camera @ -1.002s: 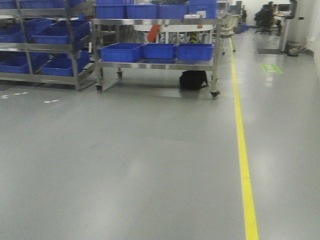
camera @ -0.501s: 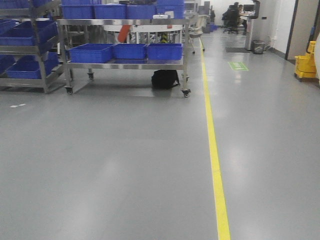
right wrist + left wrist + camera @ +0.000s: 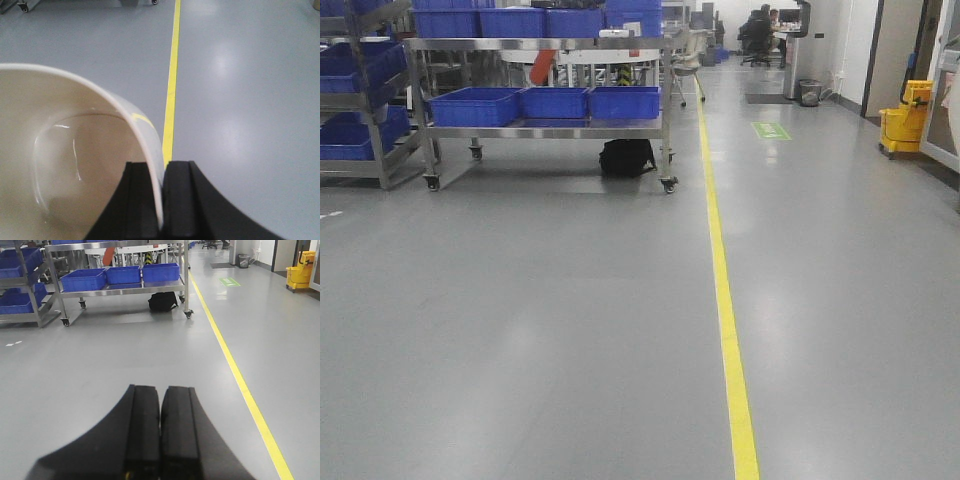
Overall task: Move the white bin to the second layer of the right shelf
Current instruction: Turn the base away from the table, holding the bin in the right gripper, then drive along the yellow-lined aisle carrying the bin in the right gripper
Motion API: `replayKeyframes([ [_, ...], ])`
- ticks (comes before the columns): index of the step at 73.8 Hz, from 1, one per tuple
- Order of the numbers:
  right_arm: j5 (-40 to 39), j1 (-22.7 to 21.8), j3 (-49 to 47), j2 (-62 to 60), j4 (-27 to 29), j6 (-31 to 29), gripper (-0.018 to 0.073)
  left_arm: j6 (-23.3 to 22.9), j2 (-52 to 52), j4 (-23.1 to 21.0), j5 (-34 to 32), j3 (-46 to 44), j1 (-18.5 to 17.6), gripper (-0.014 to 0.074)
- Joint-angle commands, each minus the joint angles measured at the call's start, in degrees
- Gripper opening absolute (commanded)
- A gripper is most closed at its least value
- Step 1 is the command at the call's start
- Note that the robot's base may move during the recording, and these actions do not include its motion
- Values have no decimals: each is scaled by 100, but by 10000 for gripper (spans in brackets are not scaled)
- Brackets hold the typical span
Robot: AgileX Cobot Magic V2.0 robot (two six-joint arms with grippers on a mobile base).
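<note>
Wall of white bin [image 3: 75, 150] pinched in right gripper [image 3: 162, 172] — left gripper [image 3: 160, 392] pressed together — open floor [image 3: 540, 330] ahead

Front view: looks forward down an open aisle, tipped slightly toward the floor; yellow floor line [image 3: 725, 300] runs away from bottom centre; wheeled steel rack [image 3: 545, 131] with blue crates [image 3: 475, 105] stands far off, upper left; yellow mop bucket [image 3: 903, 120] far right.

Left wrist view: sits just behind the left gripper [image 3: 160, 395], its pressed-together fingers filling the bottom edge; faces the same way as the front view; shares the rack, crates, line, bucket and black bag [image 3: 162, 301].

Right wrist view: behind the right gripper [image 3: 163, 167], pitched steeply at the floor; white bin [image 3: 75, 150] very near, blocking the left half; shares only the line and the rack's wheels.
</note>
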Motion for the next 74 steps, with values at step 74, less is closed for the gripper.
replayKeyframes([
  [74, -563, -29, -155, 24, 40, -14, 47, -30, -79, 0, -491, 211, -19, 85],
])
